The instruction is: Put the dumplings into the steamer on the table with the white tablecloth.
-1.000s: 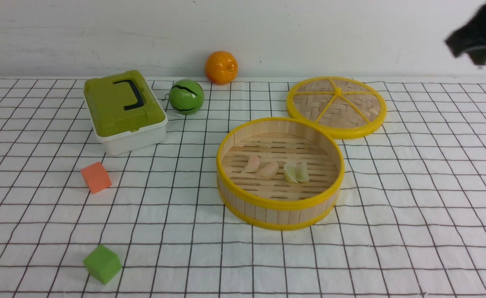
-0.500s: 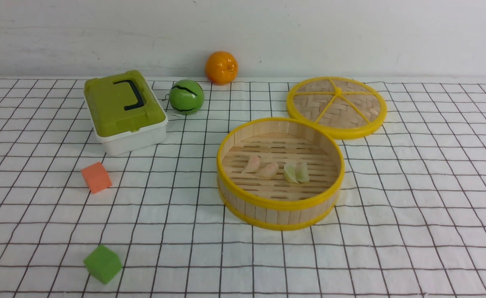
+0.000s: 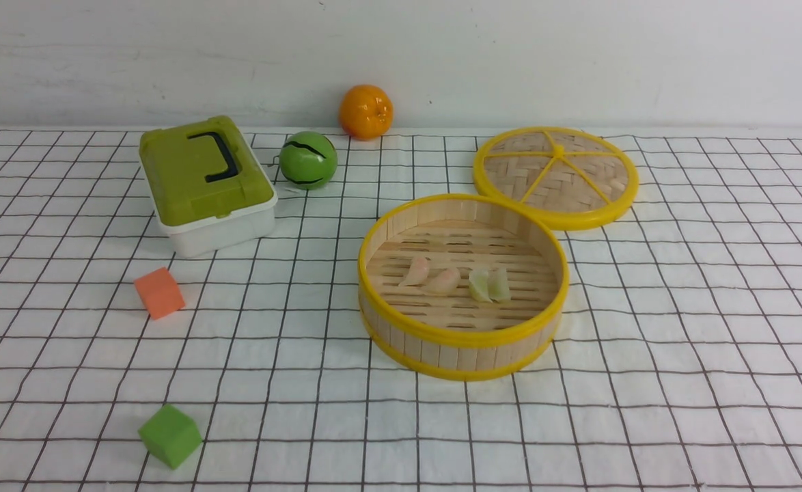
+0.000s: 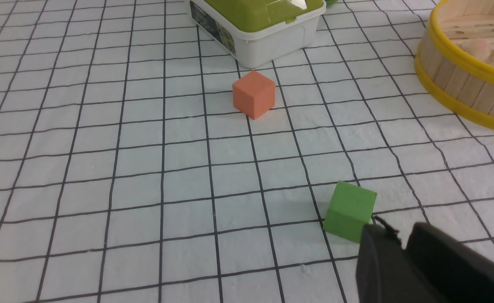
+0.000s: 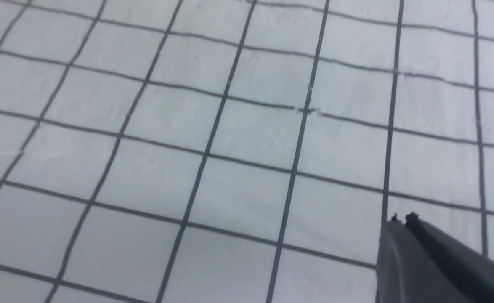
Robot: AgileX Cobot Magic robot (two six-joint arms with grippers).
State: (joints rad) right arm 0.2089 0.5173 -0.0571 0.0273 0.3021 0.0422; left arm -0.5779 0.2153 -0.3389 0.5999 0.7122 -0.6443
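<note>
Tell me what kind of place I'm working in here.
Likely a staged tabletop test setup, not a real kitchen: a grid-printed white tablecloth against a bare wall, with a toy steamer, foam cubes and plastic fruit laid out.

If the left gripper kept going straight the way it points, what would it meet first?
Probably the green cube, right ahead of the left gripper tips; depth is uncertain, and it might hit the tablecloth first.

White gridded table (image 3: 681,328); steamer (image 3: 462,342) centre, lid (image 3: 555,176) behind; box (image 3: 206,184), balls far left; cubes near left.
</note>
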